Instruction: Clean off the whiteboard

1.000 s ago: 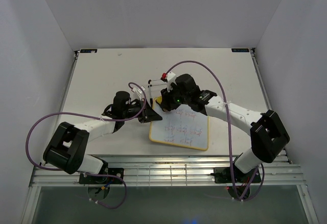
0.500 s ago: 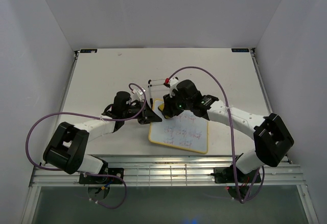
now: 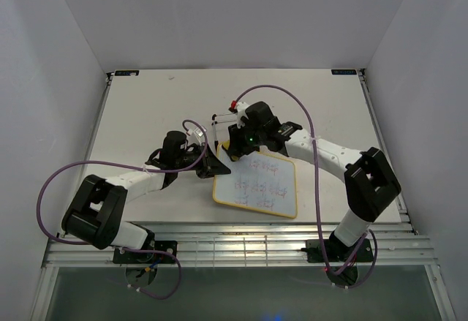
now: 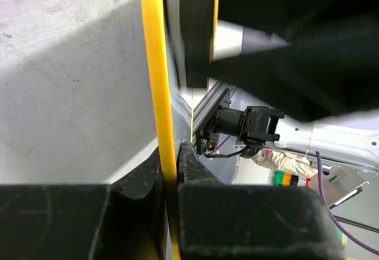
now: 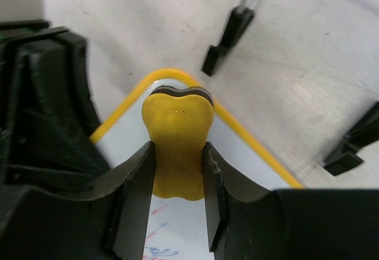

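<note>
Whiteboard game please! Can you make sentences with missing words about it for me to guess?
The right tool squeezes a ___ eraser.
The left tool pinches the ___ by its yellow frame.
The eraser sits over one ___ of the whiteboard.
Missing words: yellow; whiteboard; corner.

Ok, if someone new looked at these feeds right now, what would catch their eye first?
First, the yellow-framed whiteboard held up above the middle of the table, with faint scribbles across it. The left end effector is clamped on its yellow edge, while the right end effector pinches a yellow eraser at the board's rounded far-left corner. A black wire stand sits just beyond.
</note>
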Robot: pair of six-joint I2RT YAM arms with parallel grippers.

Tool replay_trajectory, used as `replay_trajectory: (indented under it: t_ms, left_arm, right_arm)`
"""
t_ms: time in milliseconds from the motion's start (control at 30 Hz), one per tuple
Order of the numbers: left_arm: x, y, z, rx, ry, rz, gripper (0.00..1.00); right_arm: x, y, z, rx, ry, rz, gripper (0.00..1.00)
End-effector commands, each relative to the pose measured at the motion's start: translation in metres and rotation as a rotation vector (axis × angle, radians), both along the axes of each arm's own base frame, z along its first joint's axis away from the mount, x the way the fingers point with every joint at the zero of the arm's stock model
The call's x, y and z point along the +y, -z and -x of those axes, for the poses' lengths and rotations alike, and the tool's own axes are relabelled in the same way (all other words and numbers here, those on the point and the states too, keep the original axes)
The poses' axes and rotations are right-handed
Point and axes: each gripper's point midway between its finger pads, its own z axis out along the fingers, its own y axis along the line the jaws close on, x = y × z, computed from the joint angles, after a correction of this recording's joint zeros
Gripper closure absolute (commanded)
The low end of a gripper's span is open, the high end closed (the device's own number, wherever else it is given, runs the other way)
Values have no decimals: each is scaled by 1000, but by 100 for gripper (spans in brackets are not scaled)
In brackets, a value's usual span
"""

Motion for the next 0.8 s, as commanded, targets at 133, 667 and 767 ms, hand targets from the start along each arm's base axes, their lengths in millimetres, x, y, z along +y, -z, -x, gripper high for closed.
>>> replay_trajectory:
  t_ms: [133,667,767]
  left_arm:
    - [-13,-42,-11,-269,57,52,100]
    - [-6,-35,-23,-247,-54,10,100]
    - [-2,-33,-24,-248,-82,-1,100]
  right_arm:
    - [-60,57,-18,92,162,245,84]
    - [-18,34,91,231,-140,-23,85]
    - [-35,51,90,256,-91,27,85]
